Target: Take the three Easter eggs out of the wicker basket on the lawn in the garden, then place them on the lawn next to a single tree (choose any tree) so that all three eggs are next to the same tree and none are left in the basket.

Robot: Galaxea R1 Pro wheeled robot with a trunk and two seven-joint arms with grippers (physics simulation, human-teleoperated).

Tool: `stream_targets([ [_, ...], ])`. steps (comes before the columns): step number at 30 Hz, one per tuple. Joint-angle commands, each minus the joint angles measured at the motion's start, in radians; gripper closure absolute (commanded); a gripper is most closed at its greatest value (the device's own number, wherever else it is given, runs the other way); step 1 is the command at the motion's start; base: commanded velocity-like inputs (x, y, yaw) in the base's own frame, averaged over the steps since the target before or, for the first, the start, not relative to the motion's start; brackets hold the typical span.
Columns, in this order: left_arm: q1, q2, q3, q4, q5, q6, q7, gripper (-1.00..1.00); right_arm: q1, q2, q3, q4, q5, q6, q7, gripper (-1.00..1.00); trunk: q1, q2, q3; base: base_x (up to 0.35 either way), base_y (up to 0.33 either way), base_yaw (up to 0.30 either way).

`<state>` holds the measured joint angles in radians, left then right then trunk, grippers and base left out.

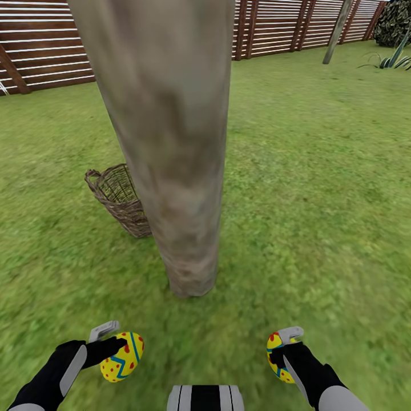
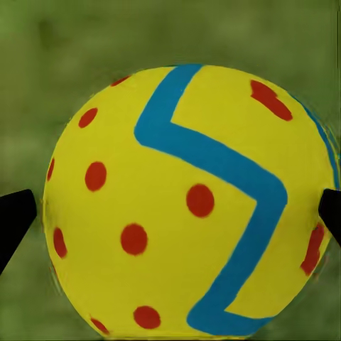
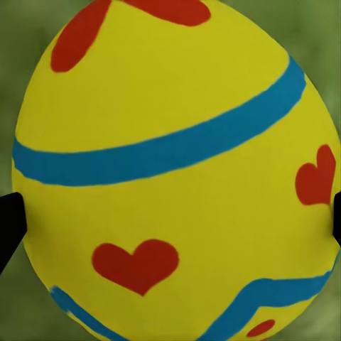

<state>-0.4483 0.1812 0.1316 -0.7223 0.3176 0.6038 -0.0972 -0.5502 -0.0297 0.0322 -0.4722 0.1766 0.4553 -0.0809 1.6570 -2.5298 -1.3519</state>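
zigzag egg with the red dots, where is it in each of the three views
Head view: the zigzag egg sits low on the left, clamped in the left gripper, short of the tree trunk.
Left wrist view: the same egg takes up most of the picture, a dark fingertip at each side.
Right wrist view: not in it; that egg has hearts and a band.
Shared landmark: the lawn behind the egg.

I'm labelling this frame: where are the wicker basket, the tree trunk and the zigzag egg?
wicker basket (image 1: 117, 197), head view, on its woven side wall.
tree trunk (image 1: 171, 142), head view, mid-trunk bark.
zigzag egg (image 2: 192, 206), left wrist view, its yellow middle.
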Motion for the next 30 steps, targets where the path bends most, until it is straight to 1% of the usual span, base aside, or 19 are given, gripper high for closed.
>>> stream_targets([
  [1, 0.000, 0.000, 0.003, -0.001, 0.000, 0.005, -0.004, -1.00, 0.001, -0.001, 0.005, 0.029, -0.005, 0.005, 0.003, 1.00, 0.000, 0.000, -0.001, 0.000, 0.000, 0.000],
  [10, 0.000, -0.002, 0.003, -0.002, 0.000, 0.005, -0.004, -1.00, 0.001, -0.001, 0.005, 0.029, -0.005, 0.005, 0.003, 1.00, 0.000, 0.000, -0.001, 0.000, 0.000, 0.000],
  [11, 0.000, -0.002, 0.003, -0.002, 0.000, 0.005, -0.004, -1.00, 0.001, -0.001, 0.005, 0.029, -0.005, 0.005, 0.002, -1.00, 0.000, 0.000, -0.001, 0.000, 0.000, 0.000],
  [20, 0.000, -0.002, 0.003, -0.002, 0.000, 0.005, -0.004, -1.00, 0.001, -0.001, 0.005, 0.029, -0.005, 0.005, 0.001, -1.00, 0.000, 0.000, -0.001, 0.000, 0.000, 0.000],
  [27, 0.000, -0.002, 0.004, -0.002, 0.000, 0.005, -0.003, -1.00, 0.001, -0.001, 0.005, 0.029, -0.005, 0.005, 0.001, -1.00, -0.003, 0.002, 0.026, -0.012, 0.000, 0.000],
  [30, -0.001, -0.002, 0.003, -0.002, 0.000, 0.005, -0.003, -1.00, 0.001, -0.001, 0.005, 0.029, -0.005, 0.005, 0.001, -1.00, -0.004, 0.002, 0.038, -0.246, 0.000, 0.000],
])
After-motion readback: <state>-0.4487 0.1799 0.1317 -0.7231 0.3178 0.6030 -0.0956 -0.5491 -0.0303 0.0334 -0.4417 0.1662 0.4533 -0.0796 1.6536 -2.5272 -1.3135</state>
